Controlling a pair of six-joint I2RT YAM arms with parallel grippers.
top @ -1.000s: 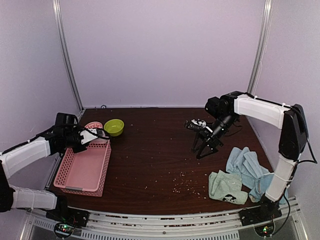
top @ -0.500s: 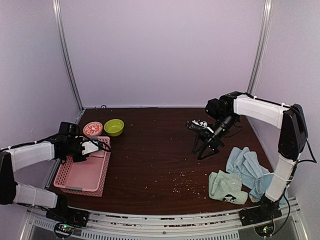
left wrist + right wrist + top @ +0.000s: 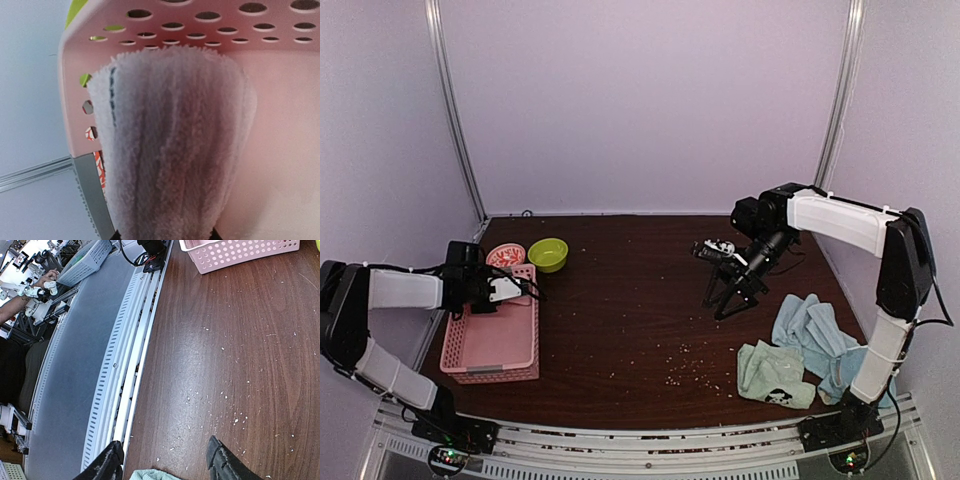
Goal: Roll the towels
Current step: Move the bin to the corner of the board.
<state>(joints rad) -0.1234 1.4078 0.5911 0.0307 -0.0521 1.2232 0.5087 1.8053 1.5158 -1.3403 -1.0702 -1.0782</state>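
Note:
My left gripper (image 3: 516,290) is shut on a rolled pink towel (image 3: 170,145), which hangs over the far end of the pink basket (image 3: 490,345). In the left wrist view the roll fills the middle, with the basket's holed wall (image 3: 280,20) right behind it; my left gripper (image 3: 165,234) shows only as two dark tips at the bottom edge. My right gripper (image 3: 725,300) hangs open above the table's middle right with nothing in it. A light blue towel (image 3: 812,335) and a mint green towel (image 3: 775,375) with a dark mark lie crumpled at the near right. The mint green towel (image 3: 150,475) also peeks in below my right gripper (image 3: 165,465).
A lime green bowl (image 3: 548,254) and a red patterned bowl (image 3: 506,256) stand just behind the basket. Pale crumbs (image 3: 685,365) dot the dark wooden table (image 3: 620,320). The table's slotted metal front rail (image 3: 125,390) runs along the near edge. The pink basket (image 3: 240,250) shows at the top of the right wrist view.
My left arm has drawn back and down with the rolled towel, to the basket's far end. The basket has turned a little. The right arm has not moved.

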